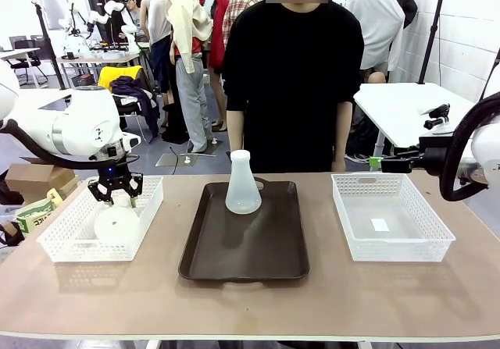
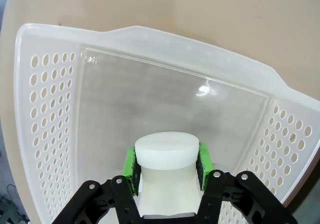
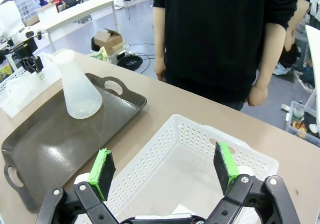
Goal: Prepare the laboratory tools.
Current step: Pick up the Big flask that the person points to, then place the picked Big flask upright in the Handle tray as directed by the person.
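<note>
One frosted white conical flask (image 1: pixel 116 224) lies on its side in the left white mesh basket (image 1: pixel 66 236), and my left gripper (image 1: pixel 116 194) is shut on its neck from above. In the left wrist view the flask's rim (image 2: pixel 166 153) sits between the green pads (image 2: pixel 131 169) of that gripper (image 2: pixel 166 168). A second flask (image 1: pixel 243 183) stands upright at the far end of the dark brown tray (image 1: pixel 250 247); it shows again as a flask (image 3: pixel 79 89) on the tray (image 3: pixel 45 149) in the right wrist view. My right gripper (image 3: pixel 164 168) hangs open over the right basket (image 3: pixel 185 169), holding nothing.
The right white mesh basket (image 1: pixel 391 243) holds a small white slip. A person in black (image 1: pixel 293 76) stands at the far table edge, arms down, hands (image 3: pixel 257 94) off the table. Bare tabletop (image 1: pixel 250 302) runs along the front.
</note>
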{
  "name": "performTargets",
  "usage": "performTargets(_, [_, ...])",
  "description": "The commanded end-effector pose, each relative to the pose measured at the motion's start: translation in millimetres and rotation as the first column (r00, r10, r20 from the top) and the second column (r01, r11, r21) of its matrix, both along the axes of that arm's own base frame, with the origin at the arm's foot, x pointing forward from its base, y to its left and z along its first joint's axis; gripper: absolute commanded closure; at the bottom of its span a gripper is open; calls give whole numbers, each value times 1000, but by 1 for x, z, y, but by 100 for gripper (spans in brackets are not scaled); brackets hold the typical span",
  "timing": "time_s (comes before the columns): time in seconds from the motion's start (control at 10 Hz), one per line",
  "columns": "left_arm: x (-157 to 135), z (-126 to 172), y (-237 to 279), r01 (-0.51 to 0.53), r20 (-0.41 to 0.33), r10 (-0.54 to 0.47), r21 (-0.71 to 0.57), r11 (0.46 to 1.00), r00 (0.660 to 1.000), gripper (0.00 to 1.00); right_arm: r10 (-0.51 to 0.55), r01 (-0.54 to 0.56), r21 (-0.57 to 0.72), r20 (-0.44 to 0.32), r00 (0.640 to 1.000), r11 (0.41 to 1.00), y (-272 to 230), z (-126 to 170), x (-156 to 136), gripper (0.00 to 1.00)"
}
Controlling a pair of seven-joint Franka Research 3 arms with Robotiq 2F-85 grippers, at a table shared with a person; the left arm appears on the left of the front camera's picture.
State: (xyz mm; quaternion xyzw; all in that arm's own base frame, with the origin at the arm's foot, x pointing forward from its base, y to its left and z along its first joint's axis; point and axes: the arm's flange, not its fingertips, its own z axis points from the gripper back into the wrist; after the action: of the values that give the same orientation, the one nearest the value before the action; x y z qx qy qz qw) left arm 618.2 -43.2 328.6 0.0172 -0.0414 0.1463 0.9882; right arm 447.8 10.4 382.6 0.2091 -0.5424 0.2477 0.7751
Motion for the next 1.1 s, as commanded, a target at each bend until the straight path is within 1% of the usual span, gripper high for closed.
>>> performTargets(0.0, [1, 0, -1, 2, 7, -2, -1, 1000, 1000, 100, -4, 4, 5, -7, 1000, 1000, 1, -1, -1, 0])
performTargets(1.0, [1, 0, -1, 2, 7, -2, -1, 1000, 1000, 100, -4, 4, 5, -7, 1000, 1000, 1, -1, -1, 0])
